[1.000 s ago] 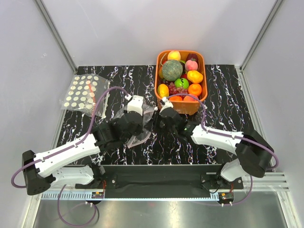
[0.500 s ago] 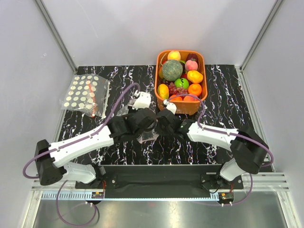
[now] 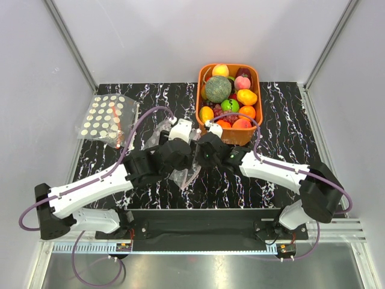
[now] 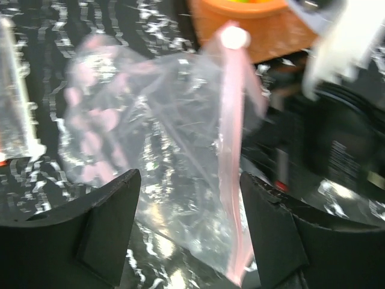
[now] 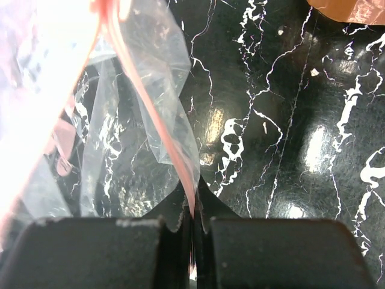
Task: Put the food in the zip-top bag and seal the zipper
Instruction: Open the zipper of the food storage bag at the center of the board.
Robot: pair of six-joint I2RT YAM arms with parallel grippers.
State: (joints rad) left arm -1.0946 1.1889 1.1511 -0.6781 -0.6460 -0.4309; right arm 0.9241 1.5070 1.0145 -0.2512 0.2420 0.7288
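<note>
Inventory count:
- Plastic bags: two. One pink-dotted zip-top bag (image 3: 185, 176) at centre of the surface (image 3: 289, 120), one cream-dotted bag (image 3: 107, 119) at ten o'clock.
- Baskets: one orange basket (image 3: 248, 136) at one o'clock.
- Contents: roughly ten fruit pieces (image 3: 218, 88); exact figure not determinable.
- Hands: two, left hand (image 4: 189, 229) and right hand (image 5: 192, 226).

Wore white shells on the left arm (image 3: 90, 188) and right arm (image 3: 274, 170), broken by bulky black joints. Trailed a looping purple cable (image 3: 133, 125) along each. Ended in a black left hand (image 4: 189, 232) and right hand (image 5: 194, 241), fingers (image 4: 105, 238) blocky and matte. Shared a long black base rail (image 3: 204, 230) at the near side.
</note>
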